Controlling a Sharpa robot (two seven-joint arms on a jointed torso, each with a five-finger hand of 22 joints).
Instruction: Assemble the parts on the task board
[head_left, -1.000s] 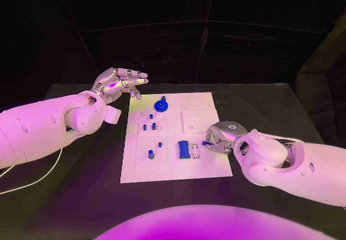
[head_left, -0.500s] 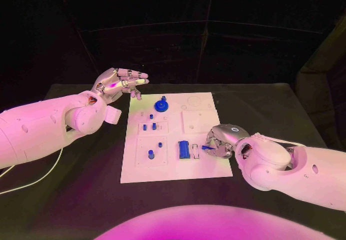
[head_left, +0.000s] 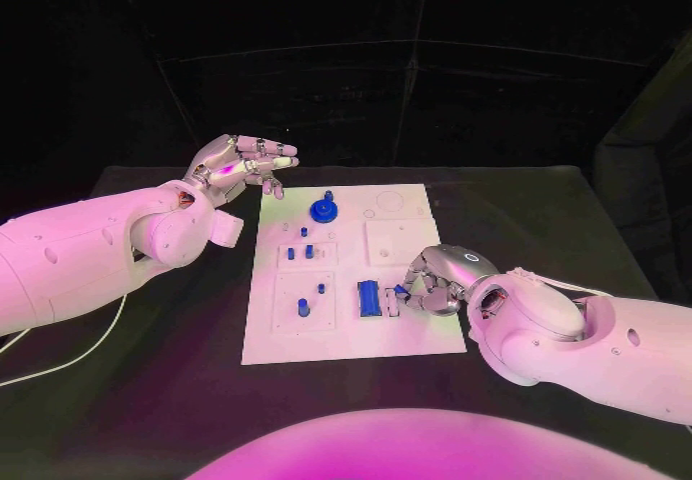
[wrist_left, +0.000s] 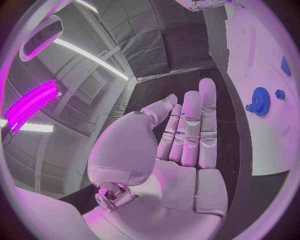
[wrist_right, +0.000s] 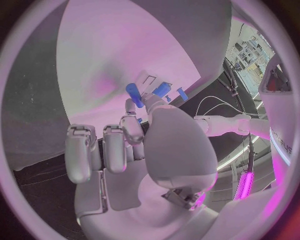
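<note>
Two hands share the work unevenly. The right hand is low over the right side of the task board, fingers curled in around a small blue part that peeks out at its fingertips. In the right wrist view a blue piece shows just past the thumb and forefinger, so I judge it pinched there — though the grip itself is half hidden by the palm. It sits right beside the oblong blue block lying in its recess, which suggests the held part belongs in a slot next to that block.

The left hand is lifted off the table beyond the board's far left corner, fingers loosely apart and holding nothing — parked where it blocks neither the head camera nor the other arm. From its own wrist the fingers stretch out flat with the blue gear well clear of them.

That gear stands on the board's far end, and several small blue pegs stand in the left column of recesses, likely already seated. Lowering the pinched part squarely will call for a fine, steady wrist.
</note>
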